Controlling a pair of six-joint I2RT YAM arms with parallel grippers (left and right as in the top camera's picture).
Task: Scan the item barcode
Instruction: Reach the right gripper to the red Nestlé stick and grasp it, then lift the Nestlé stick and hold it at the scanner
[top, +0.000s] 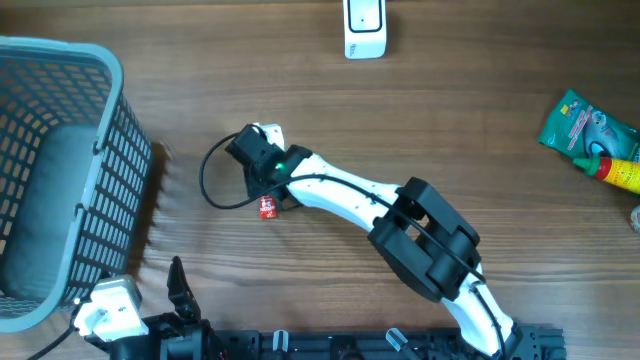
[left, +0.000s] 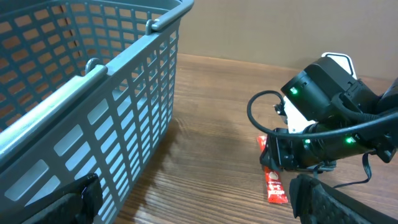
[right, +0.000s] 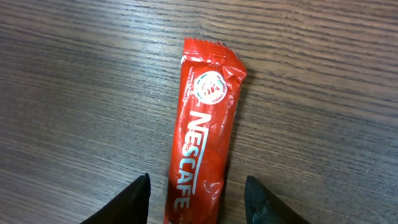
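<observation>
Right arm (top: 340, 190): white links, black joint housings, green indicator lights (top: 282, 166), looped black cable (top: 204, 180). Right tool (right: 198, 178): black tapered fingers (right: 132, 204).

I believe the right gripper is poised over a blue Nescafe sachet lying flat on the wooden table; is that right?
Not quite: the right wrist view shows the sachet is red, not blue. It does lie flat on the wooden table under the right gripper.

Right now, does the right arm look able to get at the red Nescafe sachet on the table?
Probably yes. The right hand hangs right over the sachet, a finger on each side, apart from it. Nothing covers the sachet on the table.
</observation>
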